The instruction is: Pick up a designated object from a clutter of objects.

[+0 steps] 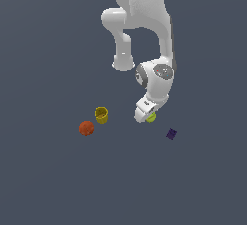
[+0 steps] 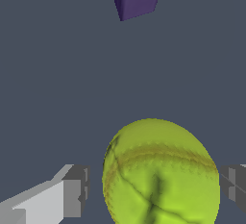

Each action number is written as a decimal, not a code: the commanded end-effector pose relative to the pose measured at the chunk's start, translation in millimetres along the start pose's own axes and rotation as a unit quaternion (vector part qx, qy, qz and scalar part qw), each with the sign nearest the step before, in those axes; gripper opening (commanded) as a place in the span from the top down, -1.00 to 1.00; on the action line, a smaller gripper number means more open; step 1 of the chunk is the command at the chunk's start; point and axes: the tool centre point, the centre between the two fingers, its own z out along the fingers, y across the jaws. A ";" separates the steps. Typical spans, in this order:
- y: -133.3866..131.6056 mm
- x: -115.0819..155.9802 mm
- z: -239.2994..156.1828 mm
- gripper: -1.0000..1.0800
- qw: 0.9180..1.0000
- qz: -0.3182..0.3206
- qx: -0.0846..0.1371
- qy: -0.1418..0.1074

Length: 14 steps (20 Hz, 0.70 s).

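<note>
The jaws stand apart, one finger on each side of the tennis ball (image 2: 161, 175). In the wrist view the grey pad of one finger (image 2: 77, 192) shows a clear strip of bare surface between itself and the ball; the other finger (image 2: 234, 185) sits right at the ball's edge, and whether it touches cannot be told. So the gripper (image 1: 146, 116) is spread around the ball rather than clamped on it.

The ball is yellow-green, with a duller olive band curving across its upper part and thin dark crease-like seam lines branching over its lower face. Its surface looks slightly mottled. In the exterior view only a small yellow-green sliver (image 1: 151, 118) shows, tucked under the white hand of the arm (image 1: 144, 35), which comes down from the top edge of that view.

Everything lies on a plain dark grey-blue surface (image 1: 48, 180) whose edges are out of view, so places are given by neighbours. The ball lies near the middle of the scene. The dark purple cube (image 1: 171, 134) lies near it, toward the exterior view's right and lower edge, apart from it. The yellow cup (image 1: 101, 115) stands upright toward the exterior view's left of the ball, well apart, with the orange-red ball (image 1: 86, 128) just beside the cup, farther left and lower.
</note>
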 end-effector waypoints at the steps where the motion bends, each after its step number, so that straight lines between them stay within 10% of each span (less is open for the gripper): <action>1: 0.1 0.5 3.7 -0.92 1.000 0.000 0.000 0.001; 2: 0.1 0.5 3.9 -0.92 1.000 0.000 0.000 0.001; 3: 0.1 0.5 3.9 1.00 1.000 0.000 0.000 0.001; 14: 1.1 0.2 2.8 1.00 1.000 0.000 -0.001 0.001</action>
